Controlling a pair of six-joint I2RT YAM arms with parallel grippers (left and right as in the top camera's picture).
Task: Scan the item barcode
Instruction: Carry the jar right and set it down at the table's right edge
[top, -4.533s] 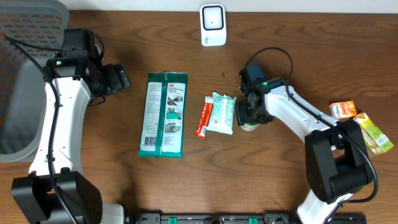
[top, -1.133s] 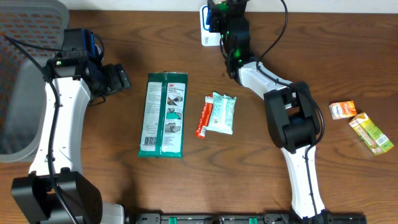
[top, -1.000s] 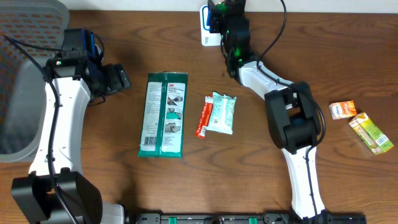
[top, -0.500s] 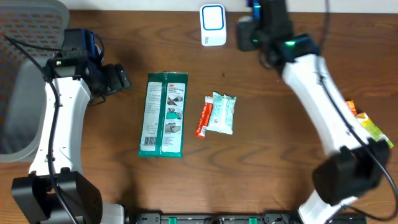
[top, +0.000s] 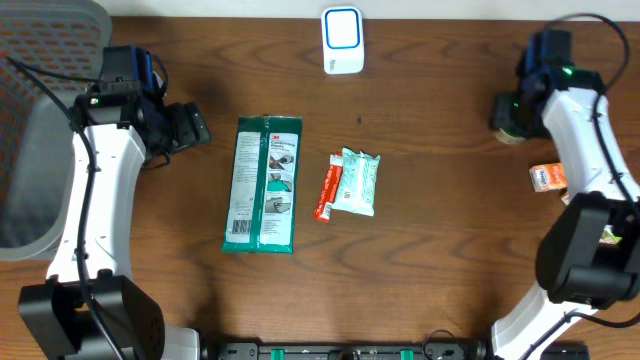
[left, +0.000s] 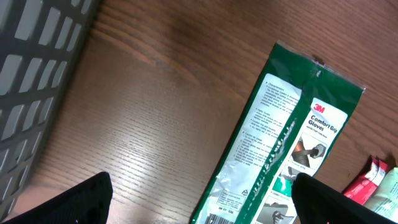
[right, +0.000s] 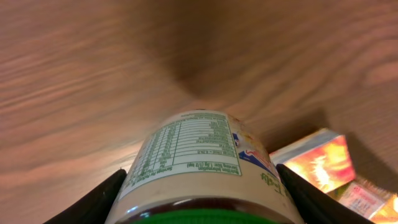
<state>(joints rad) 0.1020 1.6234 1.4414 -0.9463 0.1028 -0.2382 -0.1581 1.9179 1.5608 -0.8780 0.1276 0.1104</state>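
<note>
While the left gripper (top: 190, 127) hung with jaws wide and nothing between them, near the grey basket (top: 30, 150) at the table's (top: 440, 260) left edge, a green glove pack (top: 265, 185) lay flat to its right. A red sachet (top: 326, 191) and a pale wipes pack (top: 358, 182) lay touching at centre; the white scanner (top: 342, 40) stood at the back edge. Bare wood stretched rightward. Near the right edge, the right gripper (top: 512, 110) clamped a labelled jar (right: 193, 155), well apart from the scanner, an orange box (top: 550, 177) nearby.
</note>
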